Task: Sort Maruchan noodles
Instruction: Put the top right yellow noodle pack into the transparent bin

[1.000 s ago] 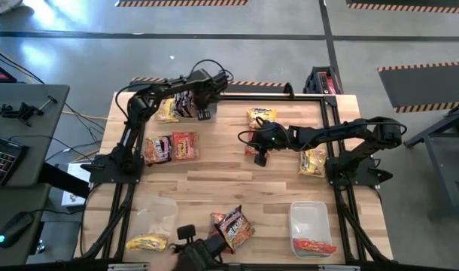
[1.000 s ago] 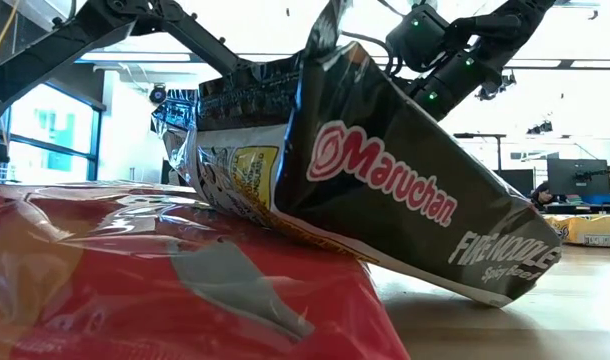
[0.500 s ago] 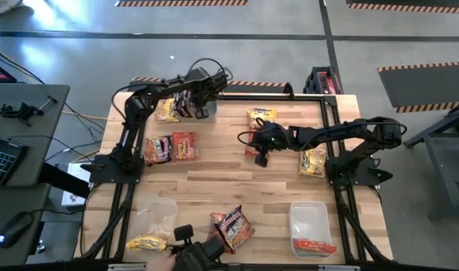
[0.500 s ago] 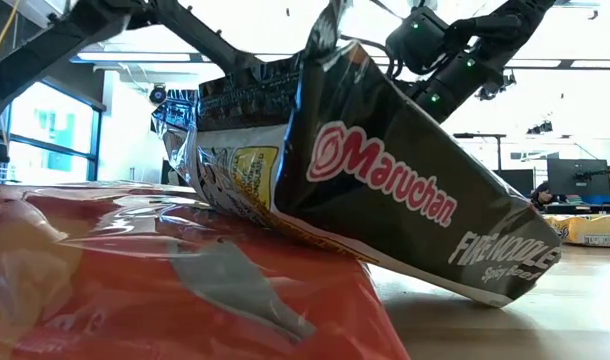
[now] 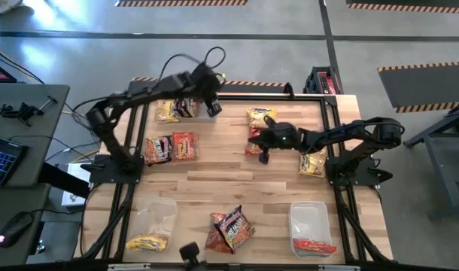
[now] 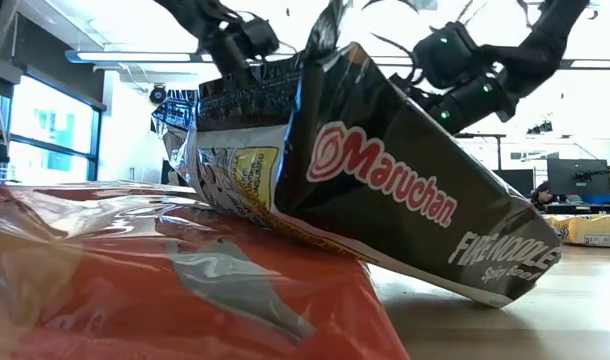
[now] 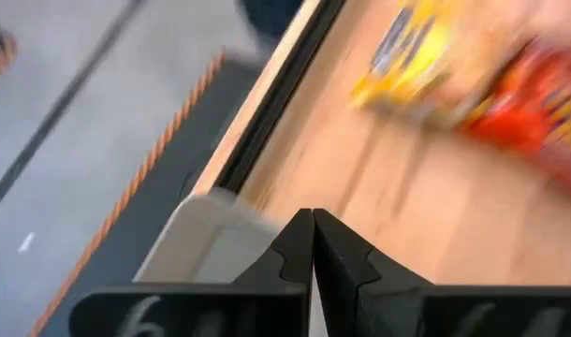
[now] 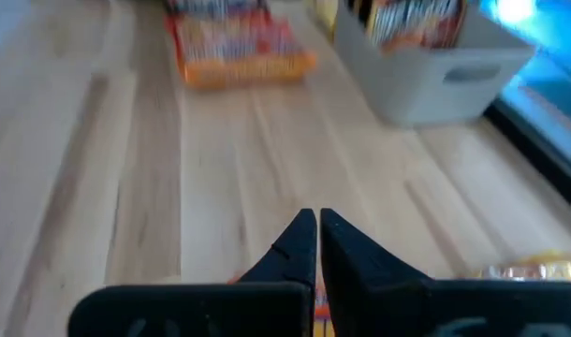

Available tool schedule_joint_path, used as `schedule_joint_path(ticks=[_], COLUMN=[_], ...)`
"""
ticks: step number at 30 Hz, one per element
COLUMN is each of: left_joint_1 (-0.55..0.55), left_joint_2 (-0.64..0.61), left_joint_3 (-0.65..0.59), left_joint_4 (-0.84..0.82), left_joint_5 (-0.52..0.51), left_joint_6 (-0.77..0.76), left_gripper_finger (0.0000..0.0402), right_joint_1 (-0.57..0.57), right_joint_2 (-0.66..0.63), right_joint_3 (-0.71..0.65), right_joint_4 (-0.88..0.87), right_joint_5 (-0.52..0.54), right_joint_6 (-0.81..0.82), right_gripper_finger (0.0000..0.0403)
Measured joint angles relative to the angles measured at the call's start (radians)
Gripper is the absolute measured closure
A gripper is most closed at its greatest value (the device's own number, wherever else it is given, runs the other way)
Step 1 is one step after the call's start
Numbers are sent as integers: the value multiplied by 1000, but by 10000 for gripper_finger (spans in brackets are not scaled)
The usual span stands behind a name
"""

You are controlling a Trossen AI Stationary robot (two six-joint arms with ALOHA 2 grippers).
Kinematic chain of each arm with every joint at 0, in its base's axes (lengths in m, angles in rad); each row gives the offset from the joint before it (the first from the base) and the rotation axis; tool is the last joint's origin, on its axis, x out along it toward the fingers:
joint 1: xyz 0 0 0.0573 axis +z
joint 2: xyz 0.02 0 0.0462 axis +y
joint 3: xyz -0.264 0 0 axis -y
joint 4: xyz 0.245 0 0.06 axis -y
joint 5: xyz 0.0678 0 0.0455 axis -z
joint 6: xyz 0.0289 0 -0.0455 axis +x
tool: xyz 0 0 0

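From above, I see my left tool (image 5: 212, 108) at the far left corner of the tabletop (image 5: 237, 188), over a clear bin (image 5: 193, 110) with a dark packet inside, and beside it a yellow packet (image 5: 167, 111) lies loose. My right tool (image 5: 262, 156) hangs at the middle, just beside a red-orange packet (image 5: 253, 144); one more yellow packet (image 5: 261, 116) lies behind it and another yellow one (image 5: 313, 162) near the right arm's base. On the left side a dark packet (image 5: 157, 149) and an orange packet (image 5: 185, 144) lie side by side. At the near edge there is a small heap (image 5: 229, 229) of a dark and a red packet, a left bin (image 5: 156, 220) with a yellow packet, and a right bin (image 5: 309, 226) with a red packet. In the low view, the dark Maruchan packet (image 6: 385, 190) leans on the red one (image 6: 185, 300) and fills the middle of the picture. In the left wrist view my fingers (image 7: 295, 253) are pressed together and hold nothing. In the right wrist view the fingers (image 8: 300, 248) are also together and empty. I judge the sorting is only at the beginning: few packets are in bins, and most of them wait on the wood.
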Motion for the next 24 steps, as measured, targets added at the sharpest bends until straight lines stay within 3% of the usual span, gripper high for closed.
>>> schedule_joint_path(ticks=[3, 6, 11, 15, 19, 24], left_joint_1=[-49, -100, -170, -188, -185, -180], left_joint_2=[-100, -168, -195, -161, -106, -40], left_joint_3=[-198, -387, -647, -802, -893, -920], left_joint_4=[272, 550, 1001, 1336, 1568, 1634], left_joint_5=[31, 36, 39, 114, 185, 214], left_joint_6=[-49, -116, -197, -268, -334, -359], left_gripper_finger=[401, 401, 401, 401, 401, 401], right_joint_1=[-47, -90, -140, -177, -222, -291], right_joint_2=[0, -1, -1, -1, -1, 8], right_joint_3=[-46, -56, -56, -55, 22, 251], right_joint_4=[136, 147, 98, 78, -108, -518], right_joint_5=[-83, -140, -128, -103, -76, -38], right_joint_6=[44, 102, 174, 268, 335, 302], right_gripper_finger=[403, 403, 403, 402, 402, 402])
